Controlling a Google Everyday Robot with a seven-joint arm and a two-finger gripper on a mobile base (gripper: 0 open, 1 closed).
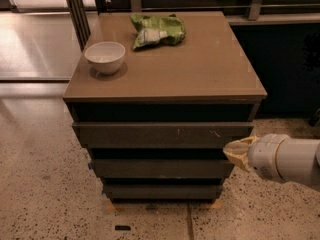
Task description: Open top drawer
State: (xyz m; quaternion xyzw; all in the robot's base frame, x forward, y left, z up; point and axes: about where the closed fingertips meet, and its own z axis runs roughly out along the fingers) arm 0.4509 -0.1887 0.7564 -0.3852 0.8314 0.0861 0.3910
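Observation:
The top drawer is the widest of three dark grey-brown slanted fronts under the cabinet's brown top, with small pale scratches right of centre. Its front stands slightly forward of the cabinet body, with a dark gap above it. My gripper, tan-tipped on a white arm coming in from the right, sits at the drawer's lower right corner, just below and in front of its front edge. Whether it touches the drawer I cannot tell.
A white bowl stands on the cabinet top at the left. A green snack bag lies at the back centre. Two narrower drawer fronts sit below. Speckled floor surrounds the cabinet; metal posts stand behind left.

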